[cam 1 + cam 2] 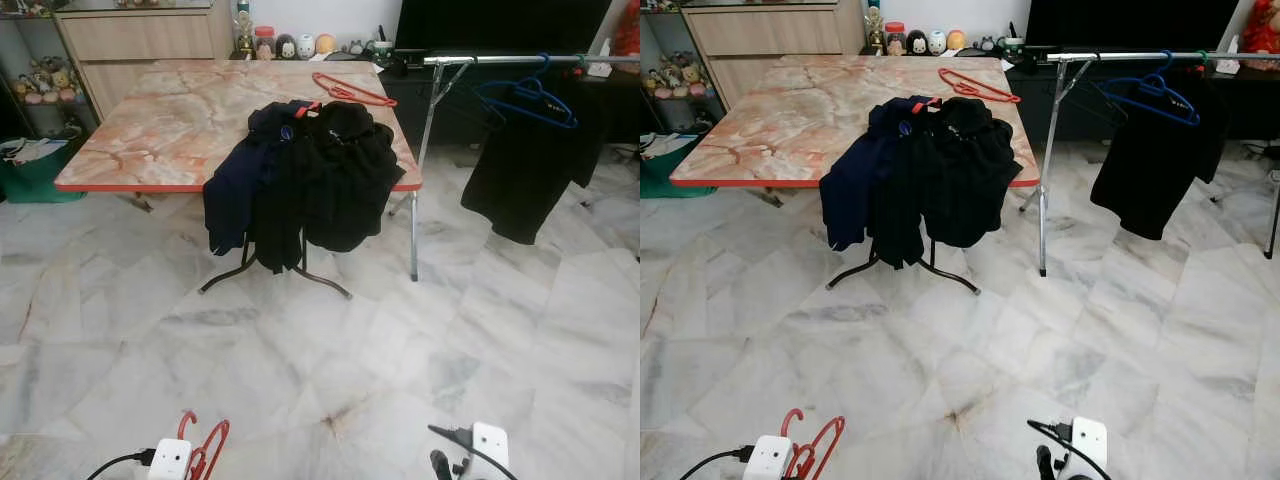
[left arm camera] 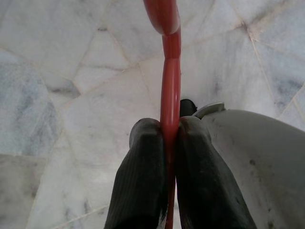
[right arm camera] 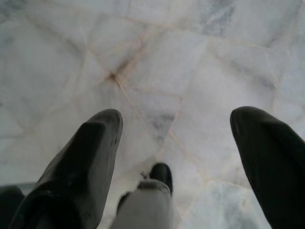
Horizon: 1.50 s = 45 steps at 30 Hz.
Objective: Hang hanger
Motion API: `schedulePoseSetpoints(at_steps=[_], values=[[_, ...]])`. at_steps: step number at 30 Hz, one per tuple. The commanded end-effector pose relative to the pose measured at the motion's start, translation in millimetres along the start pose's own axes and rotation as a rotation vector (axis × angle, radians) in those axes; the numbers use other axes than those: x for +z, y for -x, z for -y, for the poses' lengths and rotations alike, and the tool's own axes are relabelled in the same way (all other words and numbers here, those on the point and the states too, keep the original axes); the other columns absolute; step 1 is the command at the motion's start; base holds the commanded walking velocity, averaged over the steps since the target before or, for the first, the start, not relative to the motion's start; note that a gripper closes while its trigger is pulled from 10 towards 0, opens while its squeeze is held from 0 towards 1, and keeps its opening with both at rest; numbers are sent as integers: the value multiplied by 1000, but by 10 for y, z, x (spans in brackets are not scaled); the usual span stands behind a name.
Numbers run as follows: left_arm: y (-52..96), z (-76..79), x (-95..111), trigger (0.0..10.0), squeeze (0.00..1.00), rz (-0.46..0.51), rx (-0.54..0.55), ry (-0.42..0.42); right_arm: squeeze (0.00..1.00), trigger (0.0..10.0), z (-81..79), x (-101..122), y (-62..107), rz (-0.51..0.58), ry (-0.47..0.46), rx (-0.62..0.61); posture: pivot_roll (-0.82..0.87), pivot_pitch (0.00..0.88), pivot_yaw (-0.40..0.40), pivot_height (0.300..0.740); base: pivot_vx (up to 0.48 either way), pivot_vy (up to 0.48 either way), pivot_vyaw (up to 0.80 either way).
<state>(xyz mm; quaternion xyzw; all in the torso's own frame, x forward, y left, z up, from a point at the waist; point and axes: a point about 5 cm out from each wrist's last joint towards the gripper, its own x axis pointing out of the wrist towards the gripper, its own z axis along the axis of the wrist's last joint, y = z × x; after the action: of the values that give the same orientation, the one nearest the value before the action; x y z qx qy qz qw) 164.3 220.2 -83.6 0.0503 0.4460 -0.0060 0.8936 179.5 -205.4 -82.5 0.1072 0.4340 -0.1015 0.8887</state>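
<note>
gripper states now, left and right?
Left gripper: shut on the red hanger, high over the floor.
Right gripper: open, holding nothing.

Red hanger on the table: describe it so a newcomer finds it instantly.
Start at the marble-patterned table with the red edge. Behind the heap of dark clothes, at the far right corner, lies the red hanger, flat and bare. The other red hanger is gripped in the left tool.

Two head cameras look forward and down from standing height, sharing a pink marble-patterned table (image 1: 170, 125) and pale marble tiled floor (image 1: 970, 330). Each wrist camera looks down close along its black fingers (image 3: 86, 162) at that floor.
</note>
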Motion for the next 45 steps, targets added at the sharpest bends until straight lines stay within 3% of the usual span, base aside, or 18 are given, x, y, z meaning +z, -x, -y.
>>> schedulePoseSetpoints(at_steps=[1, 9, 15, 20, 37, 45], values=[[-13, 33, 12, 10000, 0, -2, 10, 55, 0, 10000, -86, 78, -20, 29, 26, 32, 21, 0, -15, 716, 0, 0, 0], [-13, 78, -29, 10000, 0, -27, 8, 22, 0, 10000, -139, 112, -28, 41, 22, 61, -8, 0, 5, 716, 0, -63, 0], [11, 102, -134, 10000, 0, -57, 10, 37, 0, 10000, 2, -67, 15, -20, 53, 18, -13, 0, 0, 716, 0, -376, 0], [17, 135, -164, 10000, 0, -64, -11, 22, 0, 10000, 6, -126, 28, -37, 77, 28, -8, 0, -2, 716, 0, -374, 0], [-2, 163, -109, 10000, 0, -50, -20, 23, 0, 10000, -41, -88, 13, -38, 99, 50, -9, 0, 1, 716, 0, -389, 0], [-1, 190, -122, 10000, 0, -53, -23, 37, 0, 10000, 46, -116, 30, -48, 93, 33, -7, 0, -6, 716, 0, -393, 0]])
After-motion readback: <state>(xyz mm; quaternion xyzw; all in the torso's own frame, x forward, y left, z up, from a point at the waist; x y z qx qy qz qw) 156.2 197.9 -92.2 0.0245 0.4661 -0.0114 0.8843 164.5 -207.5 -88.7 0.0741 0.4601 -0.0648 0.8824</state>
